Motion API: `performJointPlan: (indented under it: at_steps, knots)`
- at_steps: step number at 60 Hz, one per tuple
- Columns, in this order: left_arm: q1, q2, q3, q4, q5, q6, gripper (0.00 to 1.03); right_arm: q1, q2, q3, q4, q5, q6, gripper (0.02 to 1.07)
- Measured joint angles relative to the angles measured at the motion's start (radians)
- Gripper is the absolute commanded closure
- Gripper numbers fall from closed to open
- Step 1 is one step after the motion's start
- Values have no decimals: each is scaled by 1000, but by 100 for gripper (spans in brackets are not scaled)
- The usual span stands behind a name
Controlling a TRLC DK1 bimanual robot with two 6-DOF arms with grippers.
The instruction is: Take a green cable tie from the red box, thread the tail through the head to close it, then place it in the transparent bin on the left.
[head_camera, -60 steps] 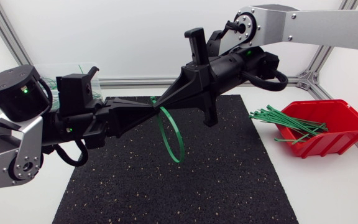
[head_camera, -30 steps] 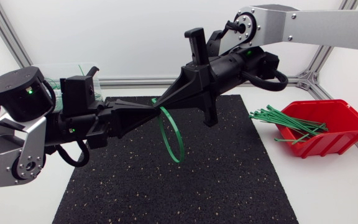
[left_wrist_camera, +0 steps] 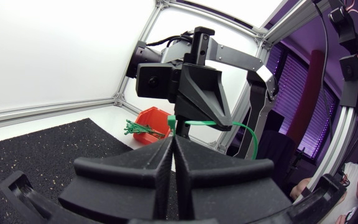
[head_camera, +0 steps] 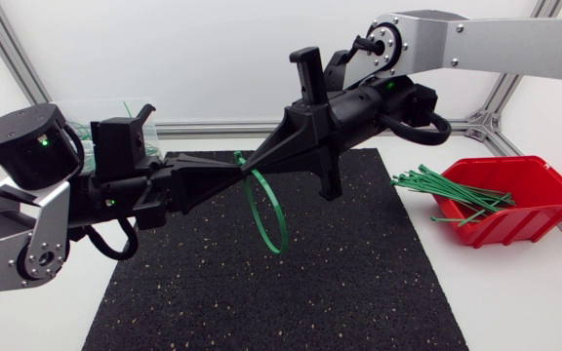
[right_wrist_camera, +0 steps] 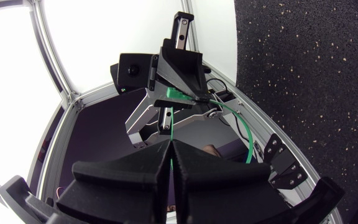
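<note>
A slim green plastic cable tie, bent into a loop, is held in the air over the middle of the black speckled rubber mat. It is gripped from two sides at its upper end, and the loop hangs down from there with its plane roughly upright.

The matte black left gripper is clenched on the tie near its small square head. In the left wrist view its fingers are pressed together with the head standing just ahead of their tips. The matte black right gripper is pinched on the strap close beside it. In the right wrist view the green strap is seen running out from between its closed fingertips towards the other gripper. The two sets of tips nearly meet, nose to nose. The left arm is held high and almost level across the mat, and the right arm slopes down from the far right corner.

The tail is judged to be through the head already, though the joint itself is too small to confirm.

The clear plastic bin stands at the far left, just behind the left arm, so that arm is much the nearer for the drop. The red plastic box of spare ties is well apart on the right.
</note>
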Motion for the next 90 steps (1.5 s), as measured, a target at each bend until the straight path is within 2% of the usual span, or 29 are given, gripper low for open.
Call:
performJointPlan:
  at_steps: [73, 86, 90]
  knots:
    - [-15, -3, 0, 0, -1, 0, 100, 6, 15, 0, 12, 0, 0, 102]
    - [-15, -27, 0, -3, -53, -8, 100, 6, -4, 0, 11, 0, 0, 102]
    - [-12, -52, 0, -36, -61, -14, 100, 6, -10, 2, 11, 0, 0, 102]
